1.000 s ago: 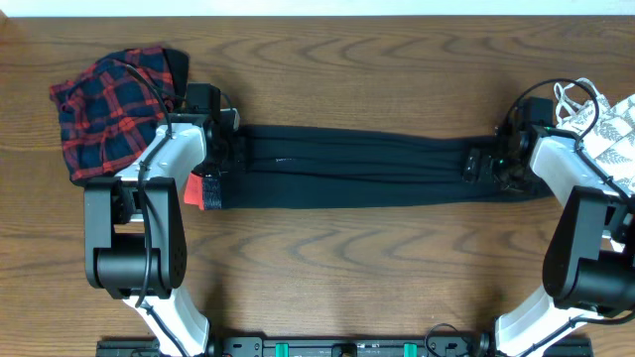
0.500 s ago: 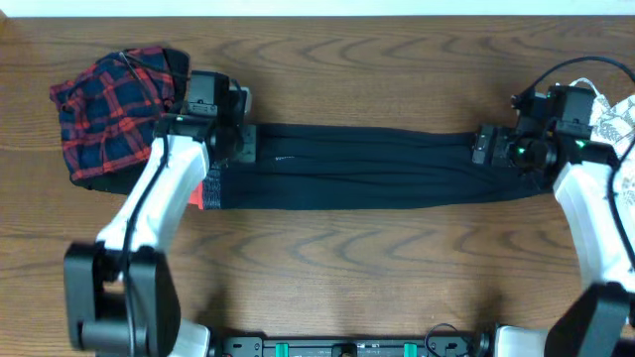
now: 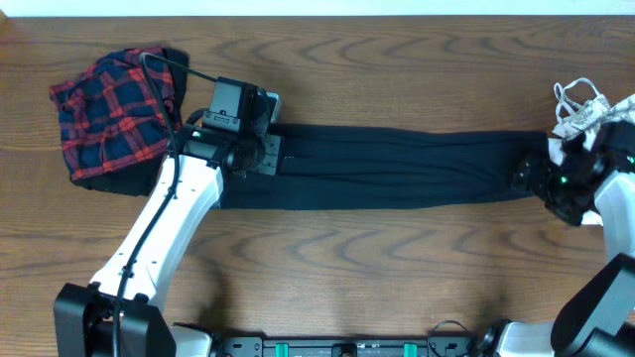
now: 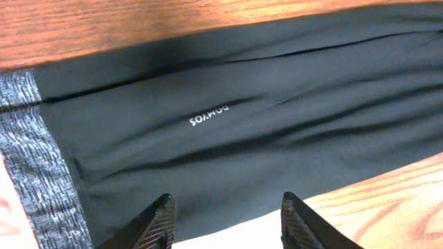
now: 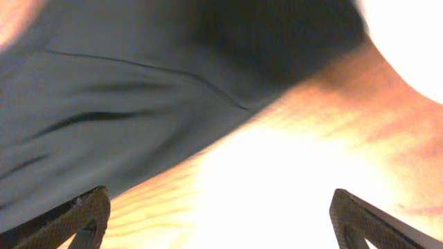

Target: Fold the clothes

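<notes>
The black leggings (image 3: 397,169) lie flat on the desk (image 3: 377,268), and their long axis runs side to side, from one arm to the other. The left end effector (image 3: 263,156) hovers over the hip section, its fingers partly spread and holding nothing. In its wrist view the grey waistband (image 4: 34,152) lies off to one side of the fingers. The right end effector (image 3: 526,173) sits at the ankle end with its fingers spread wide and empty, and the hem edge runs beyond the bare table between them. Each arm is therefore nearest its own end, so an end-to-end fold would probably suit a grasp at either tip. The plaid piece (image 3: 109,114) and the white leaf-print top (image 3: 605,114) rest beyond the two ends.
</notes>
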Controlling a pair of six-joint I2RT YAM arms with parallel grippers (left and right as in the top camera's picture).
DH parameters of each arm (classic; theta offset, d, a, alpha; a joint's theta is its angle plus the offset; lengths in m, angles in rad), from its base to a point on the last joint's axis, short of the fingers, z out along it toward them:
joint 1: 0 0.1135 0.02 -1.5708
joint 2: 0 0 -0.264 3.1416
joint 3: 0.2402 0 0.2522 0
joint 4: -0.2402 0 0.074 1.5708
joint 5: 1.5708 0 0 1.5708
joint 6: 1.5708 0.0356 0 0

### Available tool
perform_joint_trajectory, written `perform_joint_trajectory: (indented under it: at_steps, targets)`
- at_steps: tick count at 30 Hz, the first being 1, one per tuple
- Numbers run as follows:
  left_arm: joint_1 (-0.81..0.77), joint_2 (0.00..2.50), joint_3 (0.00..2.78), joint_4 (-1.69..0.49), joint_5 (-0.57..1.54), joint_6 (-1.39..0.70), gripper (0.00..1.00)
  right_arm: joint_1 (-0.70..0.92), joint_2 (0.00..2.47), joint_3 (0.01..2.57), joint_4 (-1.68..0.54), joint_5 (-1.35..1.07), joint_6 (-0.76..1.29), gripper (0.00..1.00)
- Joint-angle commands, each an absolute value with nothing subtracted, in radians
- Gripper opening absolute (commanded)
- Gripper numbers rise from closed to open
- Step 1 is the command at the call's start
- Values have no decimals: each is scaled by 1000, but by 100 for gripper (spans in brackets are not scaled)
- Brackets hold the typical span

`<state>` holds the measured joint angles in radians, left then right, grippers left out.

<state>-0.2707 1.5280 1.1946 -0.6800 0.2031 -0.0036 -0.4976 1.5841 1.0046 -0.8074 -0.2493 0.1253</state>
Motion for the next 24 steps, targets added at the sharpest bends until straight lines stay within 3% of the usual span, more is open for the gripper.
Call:
perform_joint_trajectory:
  at_steps: [1,13,18,24]
  targets:
    - [-272,1522,1202,-681,198,-16,49,-558,1590,930,-767,-278,144,99]
    - [-272,1522,1202,-681,198,-16,49,-636,1590,635,-312,-389,146,99]
    - [-272,1522,1202,-681,199,-16,49,-638,1596,564,-187,-360,249,98]
    - [-272,1522,1202,-692,198,-16,49,-642,1674,544,-88,-343,318,90]
